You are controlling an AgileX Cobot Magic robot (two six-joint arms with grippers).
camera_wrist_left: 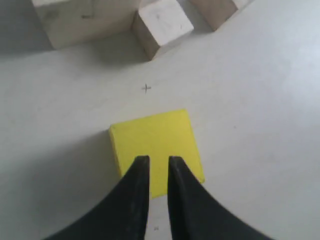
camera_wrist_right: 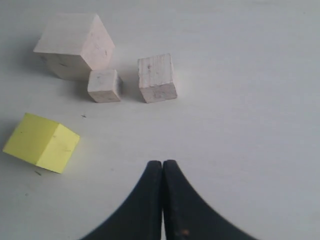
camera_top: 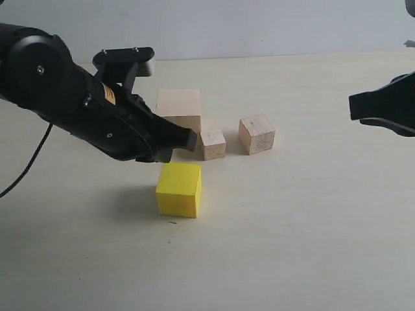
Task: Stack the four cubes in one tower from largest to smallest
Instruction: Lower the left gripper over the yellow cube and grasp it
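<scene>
Hovering over yellow cube (camera_wrist_left: 155, 142), left gripper (camera_wrist_left: 158, 161) slightly apart; wrist view alone shows right gripper (camera_wrist_right: 162, 163) together.

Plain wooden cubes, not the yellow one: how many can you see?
3. In the exterior view, the large pale wooden cube sits farthest back, the smallest pale wooden cube is close beside it, and the medium pale wooden cube stands apart on the right. None looks hidden.
</scene>
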